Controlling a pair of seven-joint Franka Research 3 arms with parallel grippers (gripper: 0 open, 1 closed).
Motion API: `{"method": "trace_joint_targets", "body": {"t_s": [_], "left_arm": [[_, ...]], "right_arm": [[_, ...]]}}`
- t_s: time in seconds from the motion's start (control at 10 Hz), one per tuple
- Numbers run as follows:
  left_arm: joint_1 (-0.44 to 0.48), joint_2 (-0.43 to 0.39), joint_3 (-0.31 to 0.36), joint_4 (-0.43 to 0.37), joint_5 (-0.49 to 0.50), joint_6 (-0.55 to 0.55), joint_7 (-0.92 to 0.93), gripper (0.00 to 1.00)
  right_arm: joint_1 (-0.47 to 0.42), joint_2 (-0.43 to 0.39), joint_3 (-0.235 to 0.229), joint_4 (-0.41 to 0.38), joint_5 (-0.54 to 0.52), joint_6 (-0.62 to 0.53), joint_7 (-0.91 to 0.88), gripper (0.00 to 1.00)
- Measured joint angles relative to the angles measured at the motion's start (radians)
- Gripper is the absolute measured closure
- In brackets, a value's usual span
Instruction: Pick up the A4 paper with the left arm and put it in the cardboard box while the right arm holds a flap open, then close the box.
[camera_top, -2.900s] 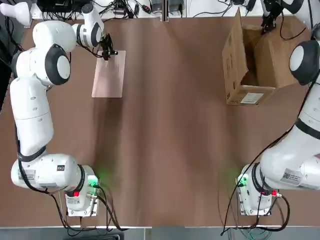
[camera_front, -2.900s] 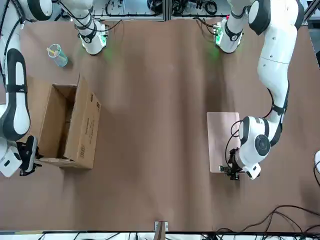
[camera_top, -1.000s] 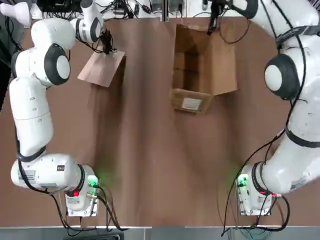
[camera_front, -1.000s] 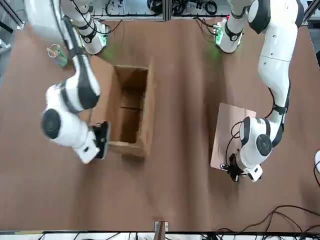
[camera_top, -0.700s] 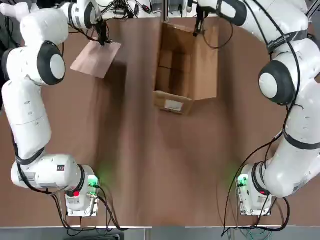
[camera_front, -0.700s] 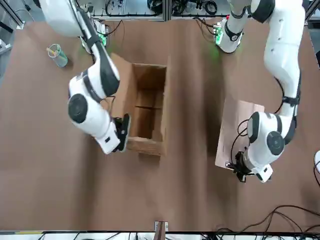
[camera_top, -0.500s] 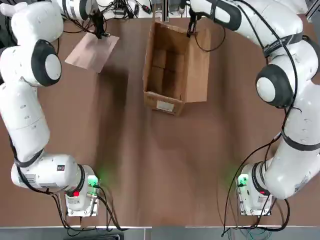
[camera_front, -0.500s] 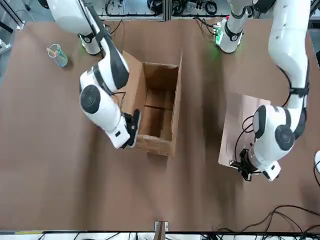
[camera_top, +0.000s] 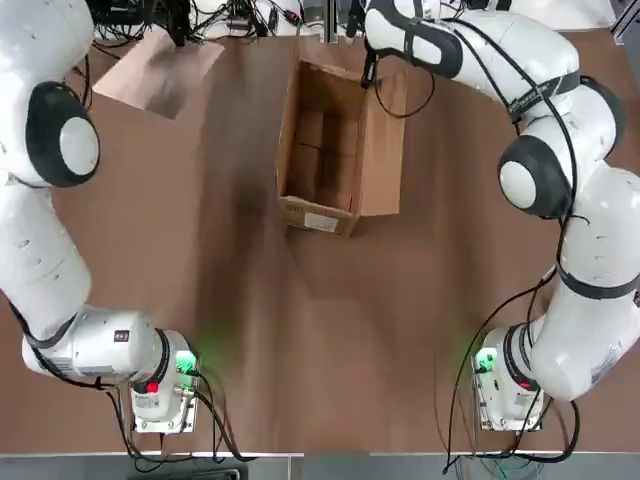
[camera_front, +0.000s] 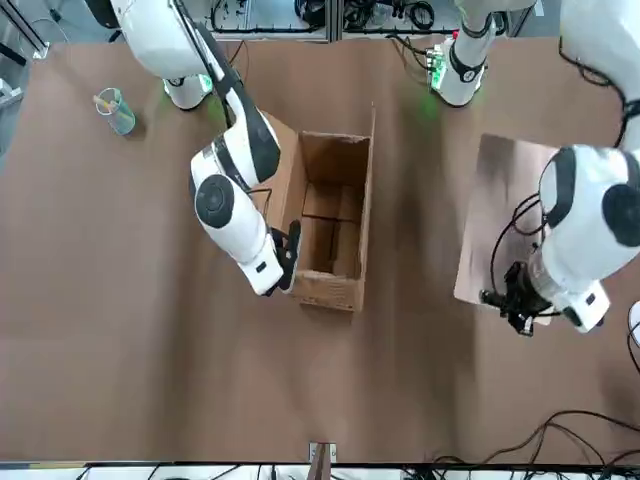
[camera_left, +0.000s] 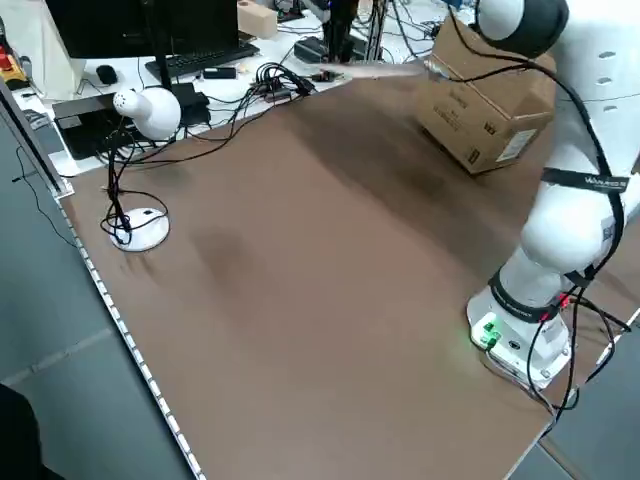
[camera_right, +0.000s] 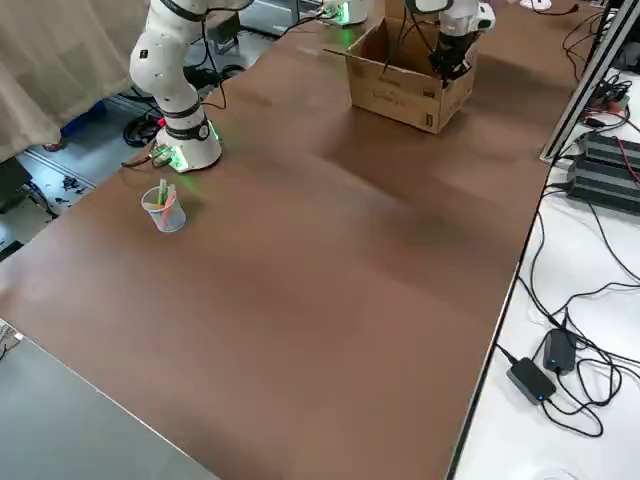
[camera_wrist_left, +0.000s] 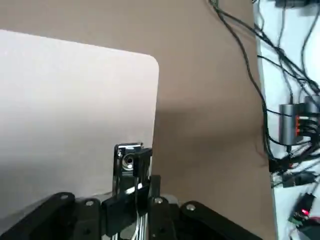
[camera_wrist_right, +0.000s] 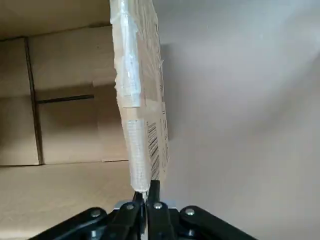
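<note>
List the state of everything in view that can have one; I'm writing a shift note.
Left hand: shut on the A4 paper's clipped end
A4 paper: held, raised off the table
Right hand: shut on the cardboard box's flap
Flap: upright, gripped
Cardboard box: open
Cup: upright, holding pens or similar sticks
Monitor: screen dark
</note>
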Motion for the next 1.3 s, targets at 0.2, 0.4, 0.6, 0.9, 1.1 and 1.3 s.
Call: {"method": "trace_joint_targets", "body": {"t_s": [0.2, 0.4, 0.6, 0.9, 1.1, 1.3], "left_arm": [[-0.001, -0.038, -0.025, 0.027, -0.051, -0.041, -0.006, 0.97], [-0.005, -0.041, -0.072, 0.047, -0.076, -0.056, -0.075, 0.97], [-0.038, -0.041, -0.13, 0.073, -0.076, -0.057, -0.153, 0.97], [-0.175, -0.044, -0.135, 0.131, -0.064, -0.057, -0.292, 0.97], [-0.23, -0.048, -0.134, 0.163, -0.063, -0.057, -0.33, 0.97], [-0.282, -0.05, -0.132, 0.179, -0.062, -0.057, -0.367, 0.97]], "right_arm": [[0.003, 0.003, 0.0, 0.0, -0.009, 0.01, -0.001, 0.96], [0.012, 0.011, 0.0, 0.0, -0.013, 0.045, -0.001, 0.95], [0.019, 0.029, 0.0, -0.001, -0.013, 0.086, 0.0, 0.93], [0.023, 0.045, -0.001, -0.001, -0.013, 0.118, 0.0, 0.86], [0.024, 0.045, -0.001, 0.0, -0.012, 0.121, 0.0, 0.83], [0.024, 0.044, -0.002, 0.003, -0.011, 0.126, 0.022, 0.75]]}}
